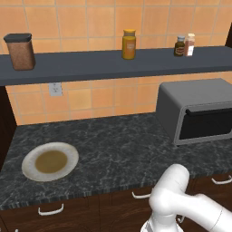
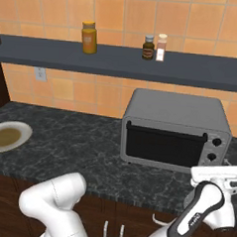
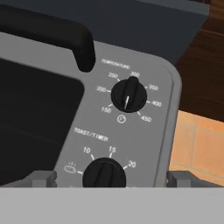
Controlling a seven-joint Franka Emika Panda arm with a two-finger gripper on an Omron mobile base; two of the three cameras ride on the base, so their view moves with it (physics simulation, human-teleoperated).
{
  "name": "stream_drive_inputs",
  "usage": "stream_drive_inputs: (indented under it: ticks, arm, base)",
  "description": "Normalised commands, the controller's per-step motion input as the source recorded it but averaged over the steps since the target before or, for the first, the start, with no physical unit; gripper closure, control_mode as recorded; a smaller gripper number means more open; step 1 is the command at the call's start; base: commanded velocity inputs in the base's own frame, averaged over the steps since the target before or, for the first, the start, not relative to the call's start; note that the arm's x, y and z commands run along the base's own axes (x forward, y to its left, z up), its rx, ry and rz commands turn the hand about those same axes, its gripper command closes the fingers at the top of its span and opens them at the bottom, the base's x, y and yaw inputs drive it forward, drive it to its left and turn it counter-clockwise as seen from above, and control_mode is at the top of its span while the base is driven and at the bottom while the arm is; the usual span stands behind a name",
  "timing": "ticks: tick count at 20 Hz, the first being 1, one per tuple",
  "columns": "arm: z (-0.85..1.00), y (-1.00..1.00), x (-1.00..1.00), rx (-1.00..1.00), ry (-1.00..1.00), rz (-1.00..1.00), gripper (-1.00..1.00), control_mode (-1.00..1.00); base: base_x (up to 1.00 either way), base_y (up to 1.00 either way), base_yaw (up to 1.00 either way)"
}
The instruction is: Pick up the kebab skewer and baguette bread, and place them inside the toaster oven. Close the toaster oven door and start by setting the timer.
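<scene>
Nearest the camera, the wide-open claw [image 3: 107, 178] straddles the timer knob [image 3: 104, 174], seemingly ready to turn it, on the toaster oven [image 2: 174, 128], which sits on the counter [image 1: 113, 145] with its door [image 2: 163, 143] shut.

Even, bright, shadowless rendered light falls over the orange tiled wall [image 1: 90, 97] and the black marbled stone counter [image 1: 118, 145]. The boxy grey metal toaster oven [image 2: 174, 129] shows soft shading and no glare on its dark glass. All views look coarse and slightly soft; dial lettering in the hand view blurs.
</scene>
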Motion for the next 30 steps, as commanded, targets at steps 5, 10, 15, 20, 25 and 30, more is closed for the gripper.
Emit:
stream_drive_inputs:
  ticks: [5, 10, 15, 20, 25, 30]
  arm:
    - [0.0, 0.01, 0.04, 0.0, 0.01, -0.07, -1.0, -1.0]
    - [-0.02, 0.0, 0.37, 0.0, 0.02, -0.01, -1.0, -1.0]
    - [-0.11, -0.09, 0.11, 0.0, 0.0, 0.0, -1.0, -1.0]
    - [-0.11, -0.06, 0.0, 0.0, 0.0, 0.0, -1.0, -1.0]
    - [-0.02, 0.0, 0.02, 0.0, 0.0, 0.0, -1.0, -1.0]
    - [0.0, 0.06, 0.14, -0.01, 0.0, 0.0, -1.0, -1.0]
  base:
    - [0.0, 0.0, 0.0]
    - [0.0, 0.0, 0.0]
    - [0.0, 0.0, 0.0]
    - [0.0, 0.0, 0.0]
    - [0.0, 0.0, 0.0]
    - [0.0, 0.0, 0.0]
